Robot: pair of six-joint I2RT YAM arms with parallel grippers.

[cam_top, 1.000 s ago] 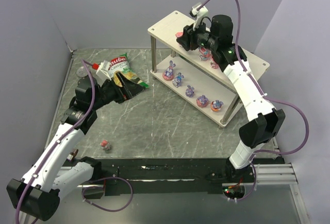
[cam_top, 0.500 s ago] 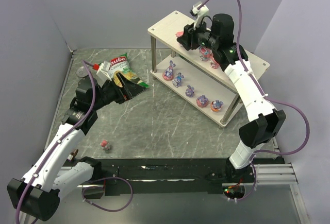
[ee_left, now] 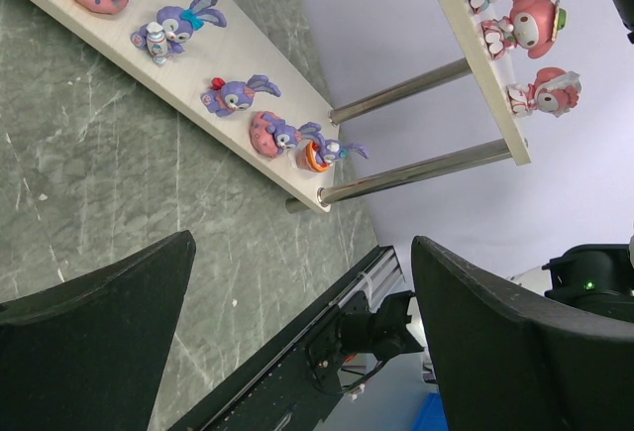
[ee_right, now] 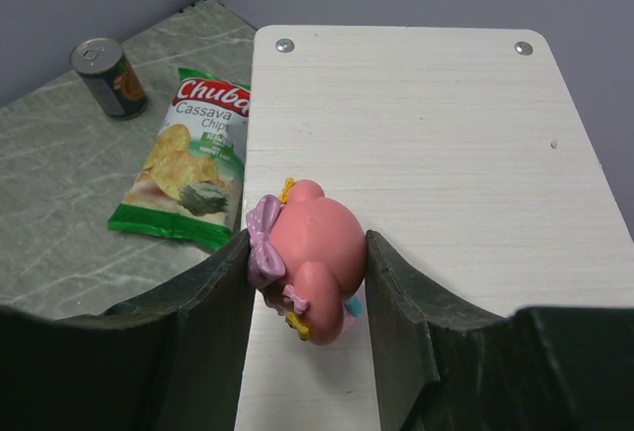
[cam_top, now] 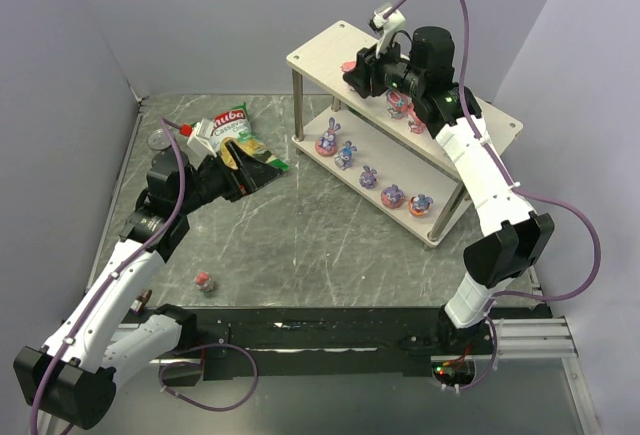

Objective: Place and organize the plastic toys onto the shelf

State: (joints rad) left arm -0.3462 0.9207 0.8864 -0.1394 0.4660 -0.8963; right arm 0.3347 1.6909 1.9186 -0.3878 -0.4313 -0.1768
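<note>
Five purple bunny toys (cam_top: 327, 140), five pink toys (ee_right: 312, 253), one chip bag (ee_right: 188, 163), one can (ee_right: 109, 76) and one two-tier shelf (ee_right: 416, 134) are sharing the worktop (cam_top: 300, 245).

Light: bright, even, soft, from overhead.
Shadows: faint, diffuse, under shelf (cam_top: 320, 55) on table (cam_top: 320, 245).
Glare: highlights on shelf posts (ee_left: 416, 171), left wrist view, toward 2 o'clock.
Focus: crisp throughout; pink toy (ee_right: 317, 263) sharp in right claw (ee_right: 307, 243).
Dark areas: left claw (ee_left: 302, 243) near-black, little surface detail.

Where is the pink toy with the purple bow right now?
In the right wrist view, the pink toy is pinched between the right arm's fingers, over the shelf's top board near its left edge.
</note>
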